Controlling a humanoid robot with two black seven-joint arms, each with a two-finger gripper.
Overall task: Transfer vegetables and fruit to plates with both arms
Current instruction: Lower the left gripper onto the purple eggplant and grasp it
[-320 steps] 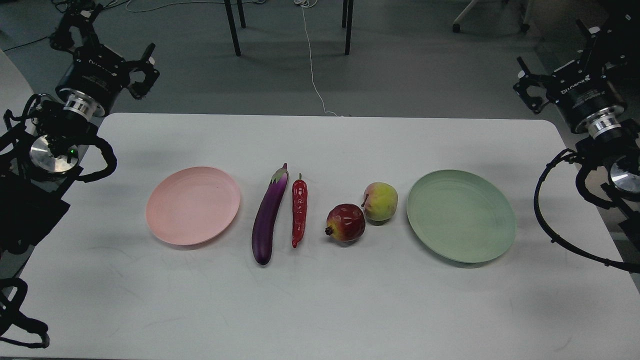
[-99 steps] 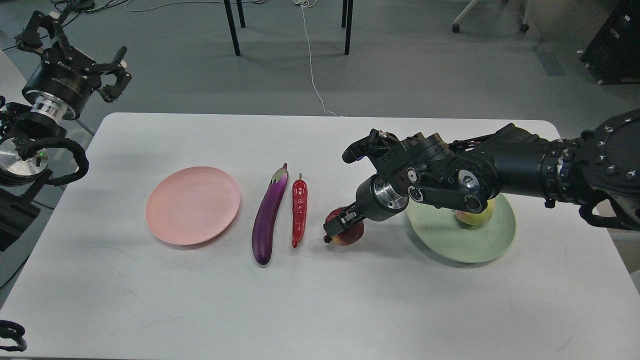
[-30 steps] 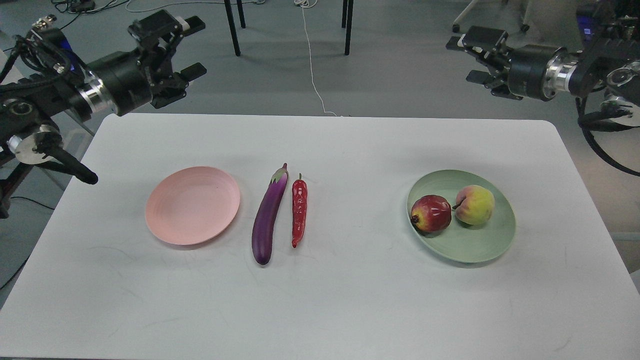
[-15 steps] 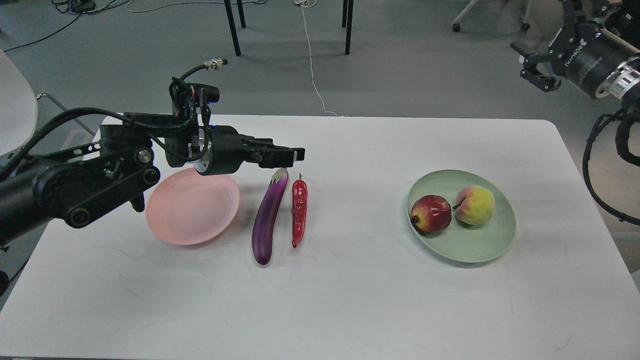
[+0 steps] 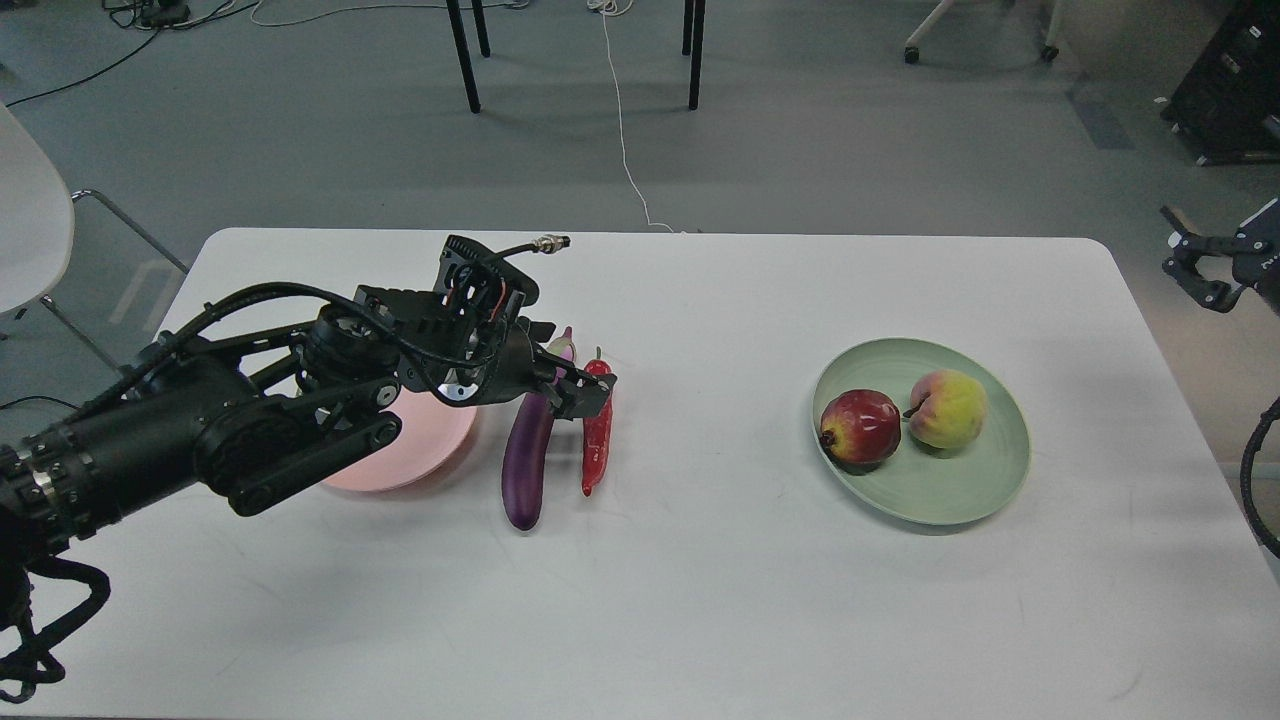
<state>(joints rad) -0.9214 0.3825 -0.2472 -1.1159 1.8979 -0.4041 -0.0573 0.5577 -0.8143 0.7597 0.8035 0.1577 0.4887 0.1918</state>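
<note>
The purple eggplant (image 5: 524,462) and the red chili pepper (image 5: 596,450) lie side by side at the table's middle. My left arm reaches across the pale pink plate (image 5: 445,437) and hides most of it. My left gripper (image 5: 578,388) is low over the upper ends of the eggplant and the chili, its fingers parted, holding nothing that I can see. The pomegranate (image 5: 860,427) and the peach-like fruit (image 5: 947,408) rest in the pale green plate (image 5: 925,495). My right gripper (image 5: 1196,265) is open and empty, off the table's right edge.
The white table (image 5: 700,600) is bare at the front and between the chili and the green plate. Chair legs (image 5: 465,55) and a white cable (image 5: 625,130) are on the floor behind. A white chair (image 5: 30,230) stands at the left.
</note>
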